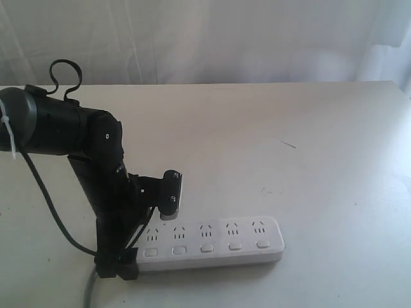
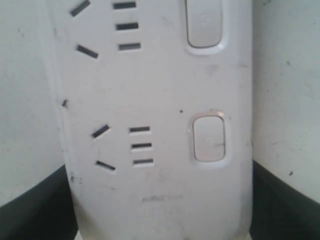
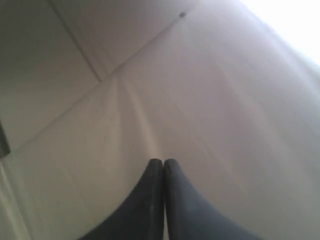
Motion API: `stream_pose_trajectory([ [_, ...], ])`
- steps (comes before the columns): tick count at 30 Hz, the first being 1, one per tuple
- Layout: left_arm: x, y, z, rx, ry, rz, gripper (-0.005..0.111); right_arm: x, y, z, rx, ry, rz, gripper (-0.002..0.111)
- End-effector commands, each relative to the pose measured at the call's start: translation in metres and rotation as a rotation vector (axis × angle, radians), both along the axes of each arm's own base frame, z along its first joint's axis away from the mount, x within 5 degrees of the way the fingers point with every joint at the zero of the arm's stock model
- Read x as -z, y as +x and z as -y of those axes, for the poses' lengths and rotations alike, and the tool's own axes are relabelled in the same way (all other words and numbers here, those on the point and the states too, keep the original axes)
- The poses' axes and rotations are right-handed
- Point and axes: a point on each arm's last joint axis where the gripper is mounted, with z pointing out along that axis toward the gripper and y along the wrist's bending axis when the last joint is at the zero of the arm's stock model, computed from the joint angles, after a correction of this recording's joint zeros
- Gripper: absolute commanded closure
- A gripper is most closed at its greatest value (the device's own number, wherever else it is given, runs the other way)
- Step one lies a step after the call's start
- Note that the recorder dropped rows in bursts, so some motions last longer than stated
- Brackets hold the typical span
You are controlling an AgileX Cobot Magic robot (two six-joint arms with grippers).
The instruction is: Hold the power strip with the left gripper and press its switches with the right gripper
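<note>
The power strip [image 1: 212, 240] looks like smooth white plastic, slightly scuffed and speckled with dirt. The table [image 1: 308, 147] is matt off-white. The left arm [image 1: 51, 125] is glossy black.

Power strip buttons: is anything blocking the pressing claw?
Nothing visible covers the switches; all five lie bare. The left claw is open at the cord end of the power strip. The right claw, shut, is outside the exterior view; its path is unseen.

A white power strip [image 1: 212, 240] with black socket slots [image 2: 129, 26], white switches [image 1: 207, 248] and a grey cord [image 1: 88, 292] sits on an off-white counter [image 1: 308, 147] flecked with dark marks; the left end effector [image 1: 148, 240] is black with pale grey pads [image 1: 169, 217] and a white tie [image 1: 9, 135], the right end effector [image 3: 163, 170] black.
</note>
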Motion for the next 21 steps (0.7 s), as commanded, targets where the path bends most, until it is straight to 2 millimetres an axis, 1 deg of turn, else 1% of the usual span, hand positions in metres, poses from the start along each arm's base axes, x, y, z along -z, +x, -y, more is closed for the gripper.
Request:
stream_pose_trajectory([
  [1,0.009,-0.004,0.001,0.008,0.014,-0.047,0.107,-0.037,-0.009,-0.016,0.038,-0.360,-0.019,0.108],
  [5,0.009,-0.003,0.001,0.009,0.014,-0.044,0.107,-0.069,-0.003,-0.032,-0.037,-0.561,-0.006,0.108],
  [6,0.009,-0.003,0.001,0.010,0.014,-0.044,0.107,-0.074,0.001,-0.038,-0.080,-0.619,-0.013,0.108],
  [8,0.009,-0.004,0.001,0.010,0.015,-0.047,0.107,-0.079,0.015,-0.048,-0.182,-0.724,-0.079,0.108],
  [11,0.009,-0.004,0.001,0.014,0.015,-0.049,0.107,-0.080,0.037,-0.060,-0.353,-0.866,-0.222,0.108],
  [13,0.009,-0.004,0.000,0.015,0.017,-0.053,0.107,-0.079,0.052,-0.066,-0.469,-0.917,-0.327,0.108],
  [14,0.009,-0.004,0.000,0.015,0.017,-0.053,0.107,-0.079,0.059,-0.069,-0.549,-0.891,-0.364,0.108],
  [17,0.009,-0.004,0.000,0.016,0.017,-0.054,0.107,-0.073,0.076,-0.076,-0.690,-0.899,-0.419,0.108],
  [19,0.009,-0.004,0.000,0.016,0.017,-0.054,0.107,-0.070,0.085,-0.079,-0.746,-0.898,-0.443,0.108],
  [21,0.009,-0.004,0.000,0.018,0.017,-0.053,0.107,-0.067,0.090,-0.079,-0.757,-0.901,-0.456,0.108],
])
